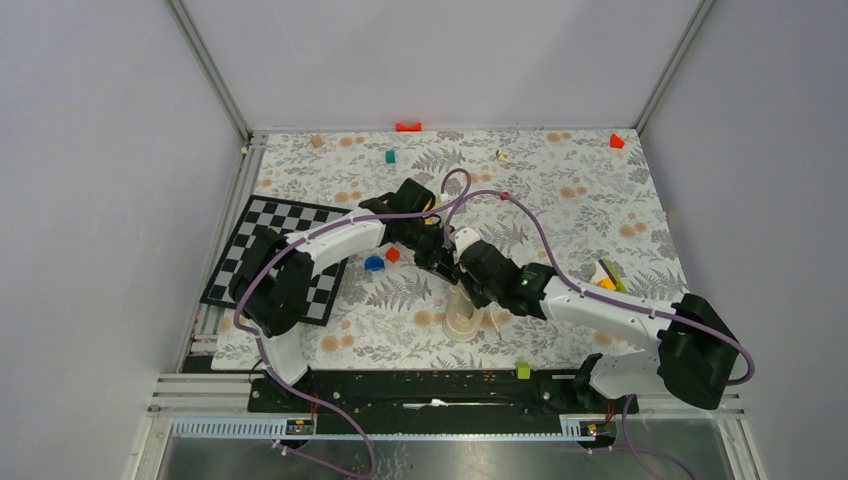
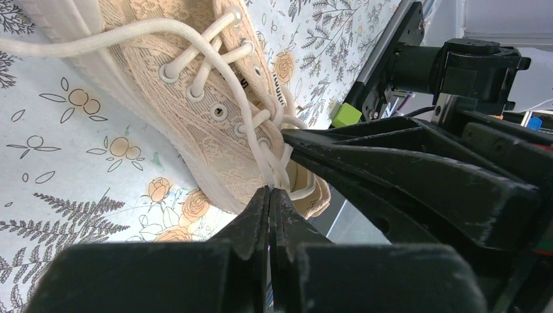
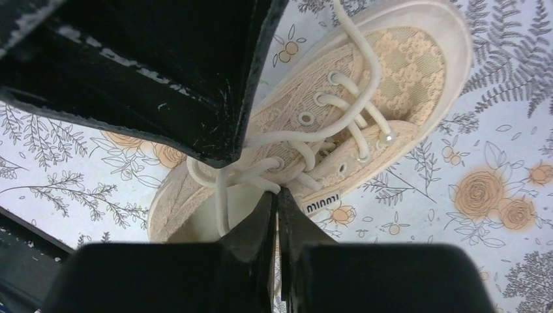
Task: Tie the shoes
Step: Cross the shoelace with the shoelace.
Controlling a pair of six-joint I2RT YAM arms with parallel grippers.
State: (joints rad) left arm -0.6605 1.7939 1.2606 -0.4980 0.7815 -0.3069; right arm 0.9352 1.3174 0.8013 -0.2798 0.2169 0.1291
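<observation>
A cream-beige shoe (image 1: 463, 320) lies on the flowered table top, its toe pointing away from the arm bases. Both grippers hover over its lacing and hide most of it from the top camera. In the left wrist view the shoe (image 2: 195, 85) fills the upper left, and my left gripper (image 2: 270, 190) is shut on a pale lace strand (image 2: 257, 140) near the top eyelets. In the right wrist view the shoe (image 3: 385, 98) lies with its opening near the jaws, and my right gripper (image 3: 277, 193) is shut on a lace (image 3: 261, 171) by the tongue. The two grippers (image 1: 440, 262) (image 1: 470, 278) almost touch.
A checkerboard mat (image 1: 280, 255) lies at the left, with a blue piece (image 1: 374, 263) and a red block (image 1: 392, 254) beside it. A green block (image 1: 522, 371) sits near the front rail. Small coloured blocks (image 1: 390, 157) (image 1: 616, 141) dot the back; a multicoloured toy (image 1: 607, 275) is at the right.
</observation>
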